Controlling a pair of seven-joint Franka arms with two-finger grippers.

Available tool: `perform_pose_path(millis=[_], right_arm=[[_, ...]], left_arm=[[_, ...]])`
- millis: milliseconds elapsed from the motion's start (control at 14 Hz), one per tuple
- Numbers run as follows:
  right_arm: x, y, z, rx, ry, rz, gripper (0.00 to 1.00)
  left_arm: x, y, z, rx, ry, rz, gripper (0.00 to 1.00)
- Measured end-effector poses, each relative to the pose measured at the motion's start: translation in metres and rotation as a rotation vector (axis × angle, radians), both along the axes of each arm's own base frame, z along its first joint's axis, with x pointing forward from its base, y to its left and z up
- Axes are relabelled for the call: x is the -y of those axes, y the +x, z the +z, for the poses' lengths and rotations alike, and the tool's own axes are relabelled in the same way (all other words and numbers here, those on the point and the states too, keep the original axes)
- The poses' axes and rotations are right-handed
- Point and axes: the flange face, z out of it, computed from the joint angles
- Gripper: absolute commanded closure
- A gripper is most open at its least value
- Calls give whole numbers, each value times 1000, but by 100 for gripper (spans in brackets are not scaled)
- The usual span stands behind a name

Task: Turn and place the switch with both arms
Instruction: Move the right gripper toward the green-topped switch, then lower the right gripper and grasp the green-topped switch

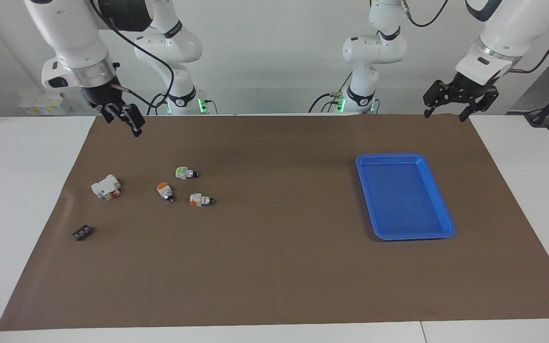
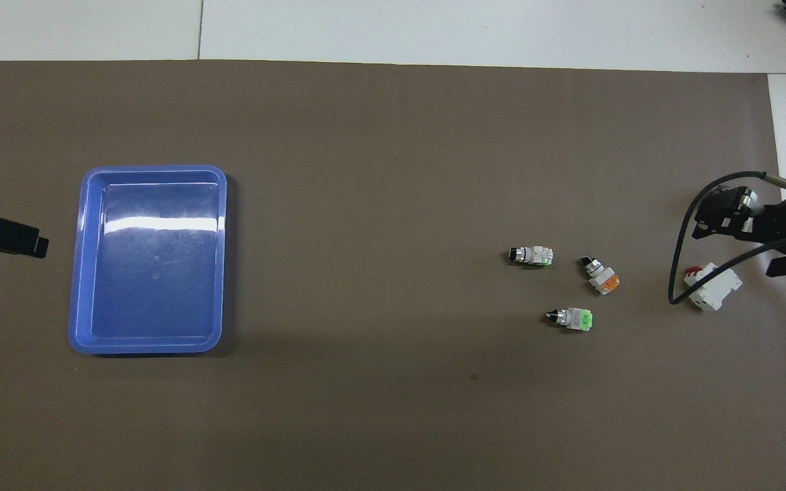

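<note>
The switch (image 1: 186,172) lies on its side on the brown mat, with a white body, a green block end and a black-and-silver knob tip. It also shows in the overhead view (image 2: 570,318). My right gripper (image 1: 123,126) hangs open and empty over the mat's edge by the robots, at the right arm's end, well apart from the switch. In the overhead view its cable covers part of the white-and-red block. My left gripper (image 1: 445,116) hangs open and empty over the mat's edge at the left arm's end, and shows at the overhead view's edge (image 2: 4,235).
Two orange-ended switches (image 1: 165,191) (image 1: 201,200) lie just farther from the robots than the green one. A white-and-red block (image 1: 106,186) and a small black part (image 1: 83,233) lie toward the right arm's end. A blue tray (image 1: 389,156) sits toward the left arm's end.
</note>
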Motion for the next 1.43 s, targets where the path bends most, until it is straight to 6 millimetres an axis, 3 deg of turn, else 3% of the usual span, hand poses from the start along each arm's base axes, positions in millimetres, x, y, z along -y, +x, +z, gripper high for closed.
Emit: perform_pose_path(millis=[214,500,714,1143,1429], right_arm=[[-10,-4,-36,11,-6,-165,0],[-38,-36,-98,-2,-10,-380,0],[-52,-44,-141,-71,36,-554,0],[-51,-63,-231,-118,152,-739,0],[-29,-59,-259,-103,240,-885,0]], left_arm=[[0,0,0,0,0,-1,0],[0,0,0,0,0,-1,0],[0,0,0,0,0,-1,0],[0,0,-1,-1,0,-1,0],[2,0,-2,-5,0,-3,0]])
